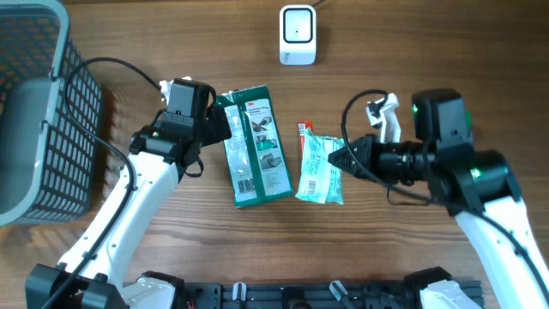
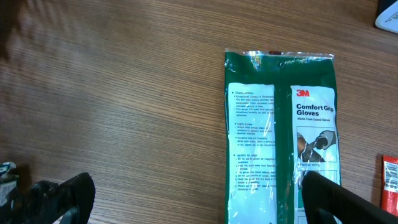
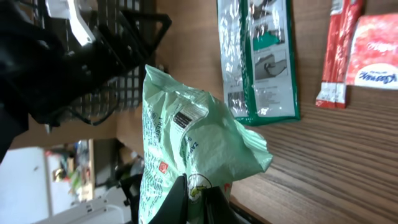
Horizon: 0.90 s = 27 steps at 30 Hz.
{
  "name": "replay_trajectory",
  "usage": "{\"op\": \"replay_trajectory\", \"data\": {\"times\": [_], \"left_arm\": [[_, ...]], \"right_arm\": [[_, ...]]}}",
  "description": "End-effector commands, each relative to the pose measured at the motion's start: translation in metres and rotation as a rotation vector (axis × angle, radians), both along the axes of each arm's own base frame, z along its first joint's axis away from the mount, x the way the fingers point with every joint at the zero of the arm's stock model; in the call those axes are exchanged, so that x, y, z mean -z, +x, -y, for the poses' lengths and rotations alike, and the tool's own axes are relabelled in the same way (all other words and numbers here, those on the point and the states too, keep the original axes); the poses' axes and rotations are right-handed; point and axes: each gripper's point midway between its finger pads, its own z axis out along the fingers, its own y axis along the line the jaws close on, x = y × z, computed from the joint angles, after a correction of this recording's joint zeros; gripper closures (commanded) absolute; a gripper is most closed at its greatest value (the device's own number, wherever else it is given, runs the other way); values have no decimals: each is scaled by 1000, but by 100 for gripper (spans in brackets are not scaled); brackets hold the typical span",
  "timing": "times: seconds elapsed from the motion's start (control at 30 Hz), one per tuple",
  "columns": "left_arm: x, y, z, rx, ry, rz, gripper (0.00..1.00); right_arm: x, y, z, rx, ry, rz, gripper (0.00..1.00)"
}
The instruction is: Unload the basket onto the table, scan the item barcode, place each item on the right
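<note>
My right gripper [image 1: 337, 159] [image 3: 200, 202] is shut on the right edge of a light green snack bag [image 1: 319, 167] [image 3: 186, 137], which it holds up off the wood. A small white label [image 3: 186, 116] shows on the bag's upper face. The white scanner [image 1: 298, 34] stands at the far middle of the table, well away from the bag. My left gripper [image 1: 225, 124] [image 2: 199, 205] stands wide open well above the table. One of its fingers [image 2: 336, 199] is above a flat green gloves package [image 1: 256, 146] [image 2: 280, 137] [image 3: 258, 56], the other finger [image 2: 62, 199] above bare wood.
A grey wire basket [image 1: 34, 112] [image 3: 118, 56] fills the far left. A thin red stick packet [image 1: 304, 129] [image 3: 336, 56] lies between the gloves package and the bag, with a red-and-white pouch [image 3: 376, 59] beside it. The gloves package carries a barcode [image 3: 235, 99] near its lower end.
</note>
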Motion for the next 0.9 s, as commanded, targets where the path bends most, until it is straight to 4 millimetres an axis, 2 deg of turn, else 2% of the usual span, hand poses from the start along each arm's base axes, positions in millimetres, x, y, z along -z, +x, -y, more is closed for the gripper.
{"op": "replay_trajectory", "data": {"times": [0.0,0.33,0.47,0.57,0.63,0.77,0.87], "left_arm": [[-3,3,-4,-5,17,12,0],[-3,3,-4,-5,17,12,0],[-3,3,-4,-5,17,12,0],[-3,3,-4,-5,17,12,0],[-3,3,-4,-5,17,12,0],[-3,3,-4,-5,17,12,0],[-3,3,-4,-5,17,12,0]], "right_arm": [[-3,7,6,77,-26,6,96],[-1,8,6,80,-29,-2,96],[4,16,14,118,-86,26,96],[9,32,22,140,-152,97,96],[2,49,21,130,-168,162,96],[-25,81,16,67,-236,229,96],[-53,117,15,27,-325,262,96]]}}
